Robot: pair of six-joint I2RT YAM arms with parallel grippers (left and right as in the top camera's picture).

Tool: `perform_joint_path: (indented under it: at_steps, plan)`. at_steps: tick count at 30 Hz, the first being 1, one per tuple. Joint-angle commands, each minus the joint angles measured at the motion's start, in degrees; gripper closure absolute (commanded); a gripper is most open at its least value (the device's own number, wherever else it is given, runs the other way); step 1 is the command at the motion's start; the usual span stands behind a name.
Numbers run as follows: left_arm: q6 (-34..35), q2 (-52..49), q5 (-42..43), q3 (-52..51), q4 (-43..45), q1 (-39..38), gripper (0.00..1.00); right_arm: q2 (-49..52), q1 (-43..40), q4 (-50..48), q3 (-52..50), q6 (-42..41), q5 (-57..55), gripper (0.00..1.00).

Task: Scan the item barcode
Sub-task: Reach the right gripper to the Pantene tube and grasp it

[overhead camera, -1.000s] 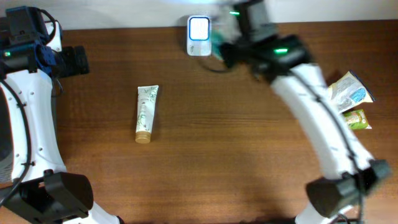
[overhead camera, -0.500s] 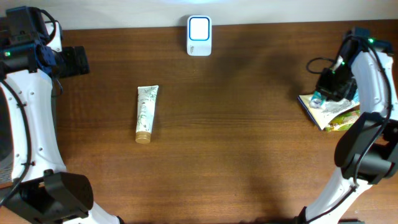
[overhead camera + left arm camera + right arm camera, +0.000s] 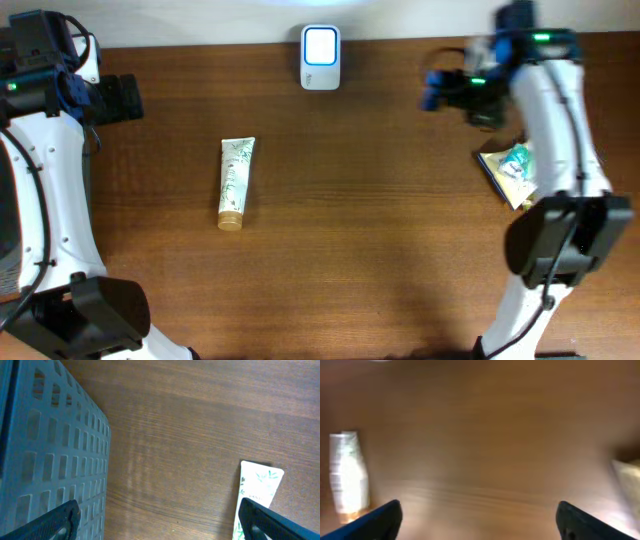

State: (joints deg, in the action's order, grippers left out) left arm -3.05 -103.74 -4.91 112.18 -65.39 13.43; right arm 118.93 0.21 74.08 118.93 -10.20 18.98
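Tube (image 3: 236, 182) lies flat on the left half of the table (image 3: 380, 250), its cap toward the near edge, well apart from both grippers. Scanner (image 3: 320, 58) stands at the middle of the far edge.

Left gripper (image 3: 161, 521): jaws wide, nothing between them. It is near the far-left corner, beside a grey perforated wall (image 3: 50, 450).

Right gripper (image 3: 482, 522): jaws wide, empty. The view is blurred. It is above the table, right of the scanner.

Packets (image 3: 515, 170) lie piled near the right edge.
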Motion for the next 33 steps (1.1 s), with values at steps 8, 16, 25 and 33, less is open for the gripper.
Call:
perform_joint_path:
  at_steps: [8,16,25,33]
  plan:
    - [-0.7,-0.09,0.17,-0.07,0.11,0.24,0.01,7.32,31.17,-20.44,-1.4,-9.51,8.35,0.0]
    - [-0.7,-0.09,0.15,-0.07,0.11,0.24,0.01,15.89,43.89,-31.43,-1.4,-15.85,-6.54,0.16]
    - [-0.7,-0.09,0.17,-0.07,0.11,0.24,0.01,21.51,47.28,-32.54,-1.42,-16.72,-13.62,0.36]
    - [-0.7,-0.09,0.17,-0.07,0.11,0.24,0.01,21.9,43.5,-25.11,-1.4,-16.41,-11.78,0.59]
